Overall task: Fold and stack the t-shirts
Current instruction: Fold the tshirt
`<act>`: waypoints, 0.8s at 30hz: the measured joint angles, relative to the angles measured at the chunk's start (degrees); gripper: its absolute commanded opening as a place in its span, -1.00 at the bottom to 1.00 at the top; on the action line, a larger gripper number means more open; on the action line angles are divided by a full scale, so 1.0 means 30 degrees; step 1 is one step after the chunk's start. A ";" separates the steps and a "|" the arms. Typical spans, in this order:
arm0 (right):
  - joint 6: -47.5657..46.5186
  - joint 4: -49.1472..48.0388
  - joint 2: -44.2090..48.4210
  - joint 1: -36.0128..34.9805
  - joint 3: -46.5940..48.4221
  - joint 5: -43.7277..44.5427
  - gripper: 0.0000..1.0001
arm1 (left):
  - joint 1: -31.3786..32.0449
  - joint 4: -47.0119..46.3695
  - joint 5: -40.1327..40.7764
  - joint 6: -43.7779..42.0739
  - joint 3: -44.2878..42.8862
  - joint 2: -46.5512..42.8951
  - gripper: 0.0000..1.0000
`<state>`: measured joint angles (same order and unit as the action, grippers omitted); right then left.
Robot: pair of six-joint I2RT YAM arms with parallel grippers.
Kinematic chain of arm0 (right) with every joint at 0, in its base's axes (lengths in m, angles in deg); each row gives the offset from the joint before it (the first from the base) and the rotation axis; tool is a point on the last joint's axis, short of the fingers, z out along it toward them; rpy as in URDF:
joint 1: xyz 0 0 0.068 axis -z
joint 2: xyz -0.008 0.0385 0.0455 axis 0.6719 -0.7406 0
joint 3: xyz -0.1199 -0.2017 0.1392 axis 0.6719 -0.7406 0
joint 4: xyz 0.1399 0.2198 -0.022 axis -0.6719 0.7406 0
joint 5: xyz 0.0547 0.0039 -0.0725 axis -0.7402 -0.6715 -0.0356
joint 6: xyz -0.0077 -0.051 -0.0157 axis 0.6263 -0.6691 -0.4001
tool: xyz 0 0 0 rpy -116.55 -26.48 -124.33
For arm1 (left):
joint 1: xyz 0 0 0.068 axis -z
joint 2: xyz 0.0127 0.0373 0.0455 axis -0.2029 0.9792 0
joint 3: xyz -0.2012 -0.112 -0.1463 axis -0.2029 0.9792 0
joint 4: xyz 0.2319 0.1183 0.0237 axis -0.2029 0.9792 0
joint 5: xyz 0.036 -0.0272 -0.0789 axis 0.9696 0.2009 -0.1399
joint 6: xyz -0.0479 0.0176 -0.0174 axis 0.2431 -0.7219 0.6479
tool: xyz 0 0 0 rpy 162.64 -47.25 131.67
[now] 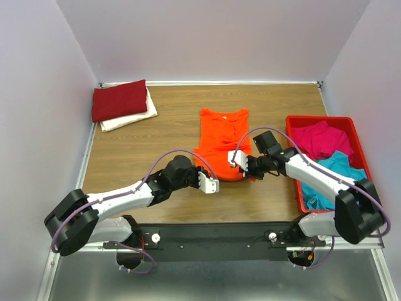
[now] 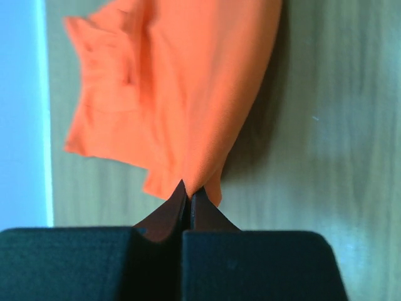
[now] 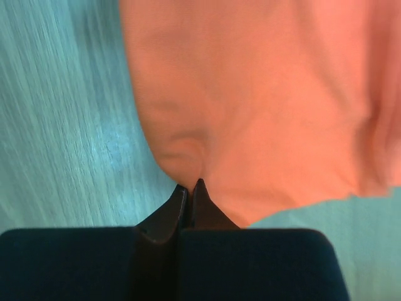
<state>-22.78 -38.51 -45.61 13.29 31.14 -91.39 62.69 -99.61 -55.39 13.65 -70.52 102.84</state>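
Note:
A bright orange t-shirt lies at the middle of the table, its near end lifted and bunched. My left gripper is shut on its near left edge; in the left wrist view the orange t-shirt rises from the pinched left gripper. On the near right side my right gripper is shut on the cloth, and the right wrist view shows the orange t-shirt puckered at the right gripper. A dark red t-shirt lies folded on a white t-shirt at the back left.
A rigid red tray at the right holds a magenta pink t-shirt and a teal t-shirt, both crumpled. White walls close in the table on the left, back and right. The arms' bases stand along the near edge.

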 measured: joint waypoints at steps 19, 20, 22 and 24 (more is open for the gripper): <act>0.3388 0.3089 0.1501 0.0000 0.6346 0.0444 -0.99 | -0.1362 0.2521 -0.1013 -0.1428 -0.3490 -0.3220 -1.00; 0.3432 0.3169 0.1501 0.0000 0.6346 0.0488 -0.99 | -0.1392 0.2601 -0.1107 -0.1435 -0.3475 -0.3286 -1.00; 0.3548 0.3279 0.1501 0.0000 0.6346 0.0568 -0.99 | -0.1472 0.2790 -0.1290 -0.1443 -0.3417 -0.3446 -1.00; 0.3614 0.3337 0.1501 0.0000 0.6353 0.0619 -0.99 | -0.1501 0.2951 -0.1494 -0.1428 -0.3308 -0.3636 -1.00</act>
<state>-11.94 -28.50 -41.11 13.29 50.20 -89.53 58.19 -90.76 -59.87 9.36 -80.45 91.93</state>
